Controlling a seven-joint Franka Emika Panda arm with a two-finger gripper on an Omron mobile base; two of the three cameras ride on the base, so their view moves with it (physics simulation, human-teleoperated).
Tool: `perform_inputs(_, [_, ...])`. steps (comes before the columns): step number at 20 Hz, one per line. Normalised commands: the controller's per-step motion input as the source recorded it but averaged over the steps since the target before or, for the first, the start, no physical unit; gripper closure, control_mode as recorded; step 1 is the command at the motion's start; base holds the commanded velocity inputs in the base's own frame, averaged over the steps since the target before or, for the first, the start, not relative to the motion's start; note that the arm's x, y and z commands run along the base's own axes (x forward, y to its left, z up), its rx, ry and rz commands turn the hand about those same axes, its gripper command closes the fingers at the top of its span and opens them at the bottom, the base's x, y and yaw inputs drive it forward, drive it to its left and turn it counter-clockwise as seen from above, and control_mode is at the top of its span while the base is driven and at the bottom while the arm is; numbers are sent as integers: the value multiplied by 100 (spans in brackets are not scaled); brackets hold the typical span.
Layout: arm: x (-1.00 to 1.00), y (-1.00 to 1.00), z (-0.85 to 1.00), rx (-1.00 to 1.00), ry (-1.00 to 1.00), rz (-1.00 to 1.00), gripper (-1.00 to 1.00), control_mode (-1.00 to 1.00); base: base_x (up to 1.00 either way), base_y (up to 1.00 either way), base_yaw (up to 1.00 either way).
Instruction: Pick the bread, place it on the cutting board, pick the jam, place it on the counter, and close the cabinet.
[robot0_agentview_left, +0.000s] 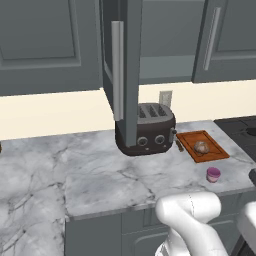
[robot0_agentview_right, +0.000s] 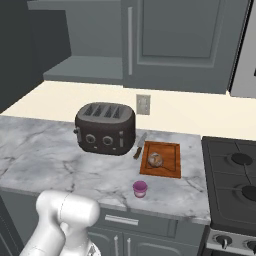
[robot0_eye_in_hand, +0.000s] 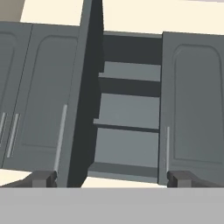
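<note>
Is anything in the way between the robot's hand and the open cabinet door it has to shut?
Nothing visible is. In the hand view the open hand faces the cabinet, and its swung-out door stands edge-on with only open air in front.

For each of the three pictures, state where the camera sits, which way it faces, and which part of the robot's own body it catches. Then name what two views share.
Left base view: behind the arm's left, facing forward and down over the grey-white marble counter; white arm at lower right.
Right base view: behind the arm's right, facing the same counter; white arm at lower left.
Hand view: on the hand, facing the dark grey wall cabinet with one door open; the open gripper shows its dark tips.
Both base views share the dark toaster, the reddish-brown wooden cutting board bearing the brown bread lump, and the pink-purple jam cup.
</note>
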Motion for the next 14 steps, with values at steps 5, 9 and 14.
perform_inputs(5, [0, 34, 0, 0, 0, 0, -100, -100, 0, 0, 0])
perform_inputs(9, [0, 31, 0, 0, 0, 0, -100, -100, 0, 0, 0])
perform_inputs(14, [0, 33, 0, 0, 0, -1, -100, -100, 0, 0, 0])
